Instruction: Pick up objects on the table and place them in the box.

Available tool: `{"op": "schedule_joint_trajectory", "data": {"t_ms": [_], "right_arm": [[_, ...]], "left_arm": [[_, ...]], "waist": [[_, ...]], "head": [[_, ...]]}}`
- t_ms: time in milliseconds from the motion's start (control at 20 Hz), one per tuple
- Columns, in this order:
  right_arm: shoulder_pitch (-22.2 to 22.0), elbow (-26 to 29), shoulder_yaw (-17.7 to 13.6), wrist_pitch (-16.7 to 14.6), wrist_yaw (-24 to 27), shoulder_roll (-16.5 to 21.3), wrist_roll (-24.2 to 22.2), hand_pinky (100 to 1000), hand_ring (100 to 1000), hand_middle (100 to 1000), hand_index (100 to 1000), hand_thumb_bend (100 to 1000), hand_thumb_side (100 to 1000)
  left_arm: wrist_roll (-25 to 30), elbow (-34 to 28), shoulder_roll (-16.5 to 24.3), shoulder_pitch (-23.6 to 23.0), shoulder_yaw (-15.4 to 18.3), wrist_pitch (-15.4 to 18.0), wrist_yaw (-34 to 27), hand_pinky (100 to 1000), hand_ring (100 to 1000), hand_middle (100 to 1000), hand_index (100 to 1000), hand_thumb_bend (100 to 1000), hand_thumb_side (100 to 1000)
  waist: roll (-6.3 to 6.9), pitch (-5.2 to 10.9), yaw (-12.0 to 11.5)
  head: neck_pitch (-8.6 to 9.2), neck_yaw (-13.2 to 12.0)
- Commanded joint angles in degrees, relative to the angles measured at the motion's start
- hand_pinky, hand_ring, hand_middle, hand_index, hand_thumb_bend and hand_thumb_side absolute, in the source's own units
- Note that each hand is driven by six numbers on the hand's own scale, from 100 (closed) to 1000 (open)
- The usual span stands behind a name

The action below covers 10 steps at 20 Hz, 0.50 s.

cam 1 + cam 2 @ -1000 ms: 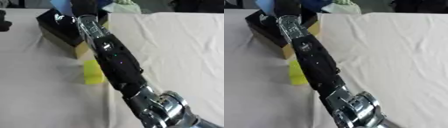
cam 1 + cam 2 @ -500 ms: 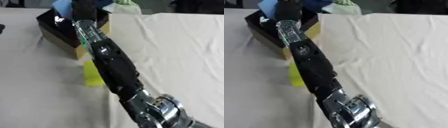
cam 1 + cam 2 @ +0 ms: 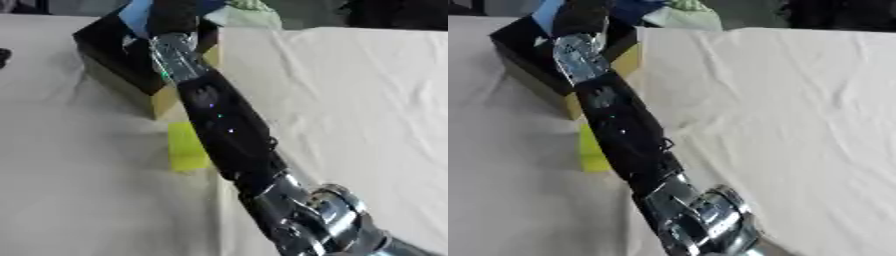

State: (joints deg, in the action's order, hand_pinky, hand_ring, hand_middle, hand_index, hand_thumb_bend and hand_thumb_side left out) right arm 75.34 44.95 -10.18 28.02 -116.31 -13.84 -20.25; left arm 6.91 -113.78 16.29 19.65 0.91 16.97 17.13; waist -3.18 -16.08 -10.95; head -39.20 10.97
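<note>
Box [image 3: 122,70], black with yellowish side walls, sits near the far left corner of the cloth-covered surface [image 3: 350,100]. Over its opening reaches the right arm [image 3: 223,130], stretched from the near right edge, and the right hand [image 3: 171,17] is a dark shape above the box; whether its fingers are curled or straight cannot be told. A light blue thing [image 3: 136,12] shows beside the hand. A yellow block [image 3: 186,147] lies flat just near of the box, partly hidden by the arm.

One box [image 3: 122,60], one yellow block [image 3: 186,147], one arm [image 3: 227,135].
</note>
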Motion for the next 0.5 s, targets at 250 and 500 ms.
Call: {"op": "schedule_joint_trajectory", "data": {"t_ms": [250,500], "right_arm": [[1.30,5.06,-0.80,-1.08,-0.25,-0.79,-3.41,977,1000,912,980,194,807],[1.20,6.06,-0.65,0.88,1.77,-0.72,-0.78,974,1000,903,989,569,1000]], "left_arm": [[0.83,-0.81,1.34,0.59,0.10,-0.13,0.01,760,758,801,825,100,856],[1.20,-0.81,1.32,0.49,0.14,-0.32,0.14,759,756,801,824,100,858]], "waist": [[0.48,1.54,-0.02],[0.52,1.59,0.15]], "head": [[-0.23,0.24],[-0.40,0.12]]}}
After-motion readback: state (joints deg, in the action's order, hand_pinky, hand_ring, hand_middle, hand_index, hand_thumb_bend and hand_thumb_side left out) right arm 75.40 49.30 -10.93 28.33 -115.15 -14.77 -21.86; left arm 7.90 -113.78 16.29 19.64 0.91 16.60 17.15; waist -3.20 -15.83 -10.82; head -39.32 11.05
